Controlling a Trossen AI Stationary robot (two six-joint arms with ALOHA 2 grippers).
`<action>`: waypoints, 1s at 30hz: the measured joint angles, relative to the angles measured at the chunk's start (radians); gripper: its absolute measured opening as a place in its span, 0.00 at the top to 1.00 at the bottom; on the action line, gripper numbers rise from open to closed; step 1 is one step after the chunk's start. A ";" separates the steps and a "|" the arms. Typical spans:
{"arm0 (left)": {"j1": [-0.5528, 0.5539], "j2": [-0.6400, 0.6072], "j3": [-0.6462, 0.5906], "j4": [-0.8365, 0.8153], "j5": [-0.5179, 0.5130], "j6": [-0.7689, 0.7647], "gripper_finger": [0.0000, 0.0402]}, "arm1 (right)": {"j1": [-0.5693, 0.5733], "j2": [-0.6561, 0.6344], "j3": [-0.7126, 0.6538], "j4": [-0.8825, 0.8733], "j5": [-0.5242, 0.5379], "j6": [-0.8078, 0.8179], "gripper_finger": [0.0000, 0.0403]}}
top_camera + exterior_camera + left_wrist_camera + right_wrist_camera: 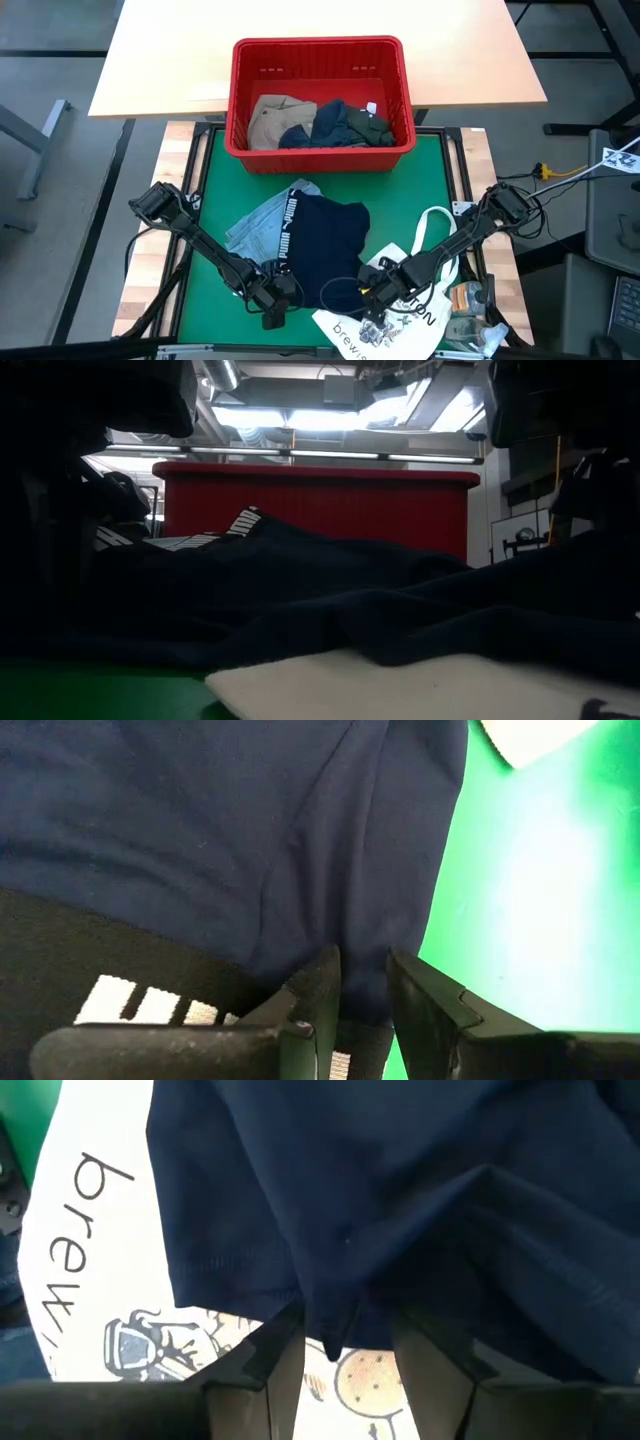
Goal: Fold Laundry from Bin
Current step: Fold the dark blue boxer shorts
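Tools first: left tool (pixel 277 305) sits at near-left edge of the navy garment (pixel 325 250), fingers (pixel 318 995) a narrow gap apart w/ the navy hem and its black waistband (pixel 120 970) lying between them, per left wrist view. Right tool (pixel 372 295) is at the garment's near-right corner; its fingers (pixel 275 1350) stand a bit wider, w/ a fold of navy cloth hanging down into the gap, but it isn't gripping that edge yet. Navy garment lies spread on the green mat (pixel 200 290) at table center, partly over a light blue denim piece (pixel 258 222) to its left, w/ a black-and-white lettered band (pixel 288 222) between them; lettering too small to read for sure. Near right, under the garment's corner, lies a white tote bag (pixel 400 325) w/ black print: "brew" readable in right wrist view, plus small cartoon drawings (pixel 135 1342). Red bin (pixel 320 60) stands at far edge of the mat, holding a khaki-tan piece (pixel 275 120) on the left, a navy one (pixel 325 125) mid, a dark green one (pixel 368 125) on the right. Low view: navy folds in front, bin's red wall behind.
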 joint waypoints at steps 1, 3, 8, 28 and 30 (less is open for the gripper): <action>0.000 0.000 0.000 0.000 -0.001 0.000 0.80 | 0.000 0.004 0.000 0.001 0.000 0.000 0.63; 0.000 0.000 0.000 0.000 -0.003 0.000 0.80 | 0.000 0.016 0.000 0.004 0.000 -0.001 0.63; 0.000 0.000 0.000 0.001 -0.004 0.000 0.80 | 0.000 0.054 0.002 0.013 -0.007 -0.005 0.63; 0.000 0.000 0.000 0.009 0.004 0.000 0.80 | -0.001 0.051 0.001 0.090 -0.031 -0.040 0.63; 0.000 0.000 0.000 0.008 0.004 0.000 0.80 | 0.000 0.051 0.001 0.111 -0.035 -0.055 0.63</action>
